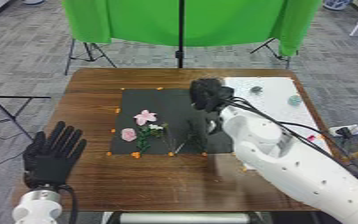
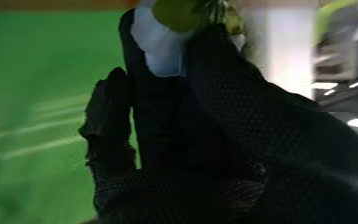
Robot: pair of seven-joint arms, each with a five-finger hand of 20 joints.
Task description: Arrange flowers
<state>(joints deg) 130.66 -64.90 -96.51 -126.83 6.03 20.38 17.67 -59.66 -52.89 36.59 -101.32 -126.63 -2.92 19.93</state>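
Held above the near left of the brown surface [image 1: 94, 107], the left hand [image 1: 49, 167] has its fingers straight and slightly apart, probably placed there to leave the right arm room. To its right, on the dark mat [image 1: 164, 101], is the arrangement: a pink rose [image 1: 128, 134] at the left, full and rounded; just right and a little farther, a paler pink lily [image 1: 145, 117] with pointed petals opened wide; and right of the rose a small white flower [image 1: 156, 127]. Green stems [image 1: 143, 144] run from the blooms toward the near edge, likely so the heads fan out at the far end while the stalks gather close. Farther right, dark foliage [image 1: 195, 137] lies against the mat, hard to tell apart from it. Above the mat's far right part, the right hand [image 1: 210, 93] pinches a pale bloom [image 2: 159, 44] between its fingertips, smooth and bluish white with yellow-green beside it; that light hold seems meant to spare the petals. At the far right, the white board [image 1: 269, 115] carries a grey-green piece [image 1: 256, 90] and a bluish-green one, plus something red nearer, perhaps kept aside as stock for later placing.
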